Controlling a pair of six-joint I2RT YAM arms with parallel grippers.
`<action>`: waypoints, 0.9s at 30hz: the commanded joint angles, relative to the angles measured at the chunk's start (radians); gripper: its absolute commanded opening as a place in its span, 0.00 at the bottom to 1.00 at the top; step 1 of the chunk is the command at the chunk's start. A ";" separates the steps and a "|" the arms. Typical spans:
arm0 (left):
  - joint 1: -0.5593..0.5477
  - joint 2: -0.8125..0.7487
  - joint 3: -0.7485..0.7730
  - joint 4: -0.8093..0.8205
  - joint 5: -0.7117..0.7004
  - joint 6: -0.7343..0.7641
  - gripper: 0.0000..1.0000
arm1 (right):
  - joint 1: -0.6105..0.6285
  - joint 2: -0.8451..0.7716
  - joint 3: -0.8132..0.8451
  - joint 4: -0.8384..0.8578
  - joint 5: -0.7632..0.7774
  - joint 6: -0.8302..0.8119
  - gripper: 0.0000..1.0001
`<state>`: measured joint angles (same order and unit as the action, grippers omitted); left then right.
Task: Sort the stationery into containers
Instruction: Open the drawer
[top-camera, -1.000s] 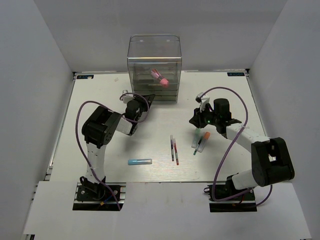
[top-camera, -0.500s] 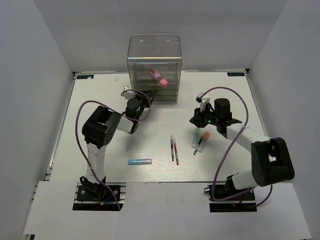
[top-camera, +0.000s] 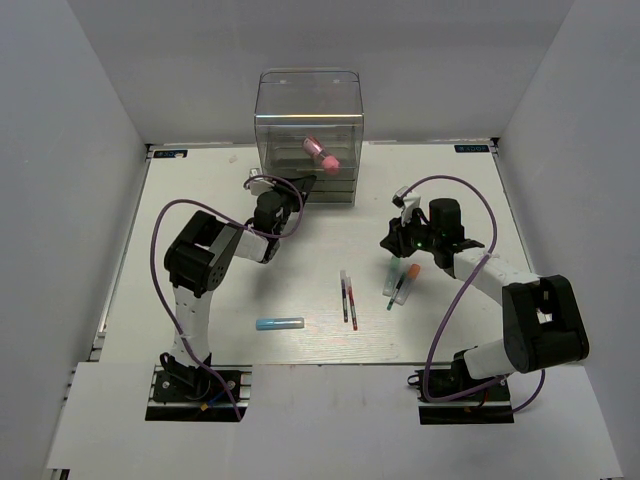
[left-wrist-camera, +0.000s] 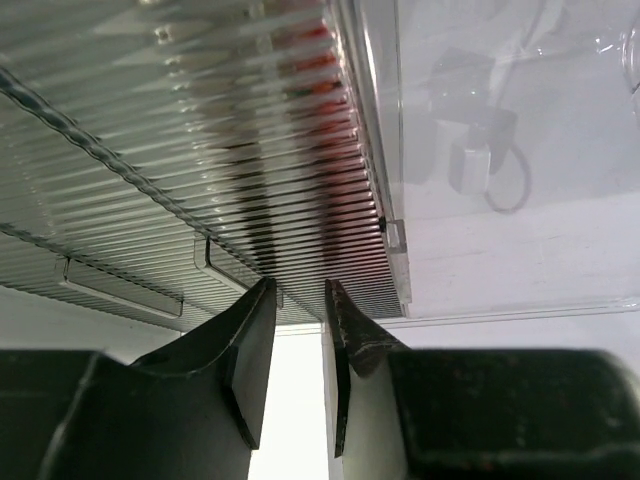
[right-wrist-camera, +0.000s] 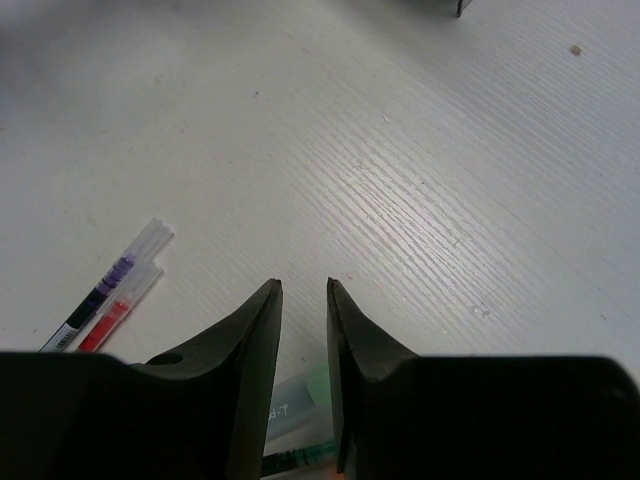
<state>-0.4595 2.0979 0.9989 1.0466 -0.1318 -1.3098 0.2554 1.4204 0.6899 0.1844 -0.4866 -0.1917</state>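
Observation:
The clear organiser (top-camera: 308, 100) stands at the back, and a stubby pink cylinder (top-camera: 322, 153) lies inside it. My left gripper (top-camera: 299, 184) is at its lower drawers. In the left wrist view this gripper (left-wrist-camera: 298, 290) is slightly open and empty, just before the ribbed drawer fronts (left-wrist-camera: 250, 150). My right gripper (top-camera: 392, 243) (right-wrist-camera: 305, 287) hovers narrowly open and empty over a pale green marker (right-wrist-camera: 300, 395) (top-camera: 391, 277). An orange-capped marker (top-camera: 408, 279) and a thin green pen (top-camera: 391, 298) lie beside that. The purple pen (top-camera: 344, 294) (right-wrist-camera: 110, 280) and red pen (top-camera: 353, 303) (right-wrist-camera: 112, 316) lie mid-table, and a light blue stick (top-camera: 280, 324) lies nearer the front.
White walls close in the table (top-camera: 200, 200) on the left, right and back. A small drawer handle (left-wrist-camera: 225, 272) sits just left of my left fingertips. Purple cables loop over both arms.
My left gripper has moved up to the organiser's drawers and its jaws have parted a little. The pink cylinder shifted slightly inside. The right arm has hardly moved.

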 joint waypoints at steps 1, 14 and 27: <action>-0.004 -0.047 0.012 -0.080 -0.008 0.015 0.38 | -0.005 -0.008 0.002 0.027 -0.017 -0.009 0.31; -0.004 -0.102 -0.023 -0.152 -0.008 0.015 0.37 | -0.005 -0.005 0.002 0.029 -0.020 -0.009 0.32; 0.005 -0.058 0.041 -0.172 -0.035 0.015 0.41 | -0.005 0.002 0.000 0.029 -0.017 -0.022 0.32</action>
<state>-0.4599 2.0659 0.9981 0.8700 -0.1471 -1.3060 0.2543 1.4204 0.6899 0.1848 -0.4904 -0.1959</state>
